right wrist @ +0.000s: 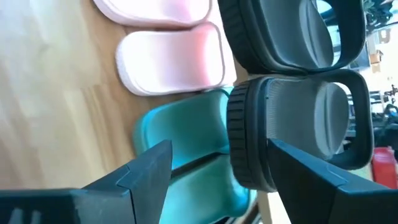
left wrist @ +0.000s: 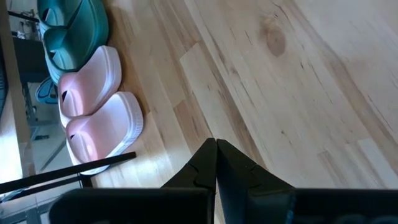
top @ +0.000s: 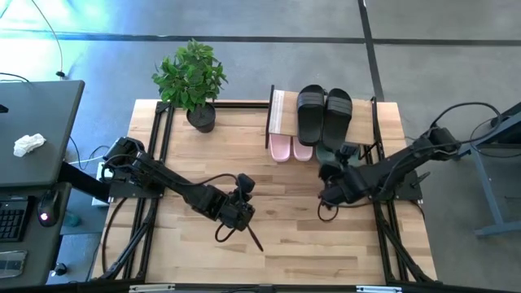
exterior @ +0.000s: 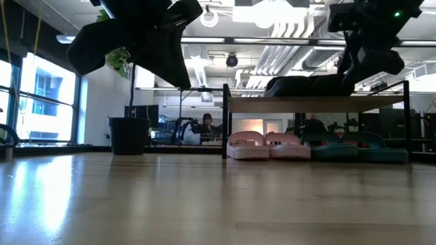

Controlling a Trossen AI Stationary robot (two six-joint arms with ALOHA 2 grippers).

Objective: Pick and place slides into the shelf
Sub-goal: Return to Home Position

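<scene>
Right gripper spread wide, left gripper pinched together; both empty.
Black slides on shelf just ahead of right gripper.

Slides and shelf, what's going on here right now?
All six slides are at the shelf. The two black slides lie side by side on its top board, and the pink pair and teal pair sit on the table underneath. Neither arm holds anything. The right gripper is open just in front of the shelf, near the teal pair. The left gripper is shut over bare table, away from the shelf.
</scene>
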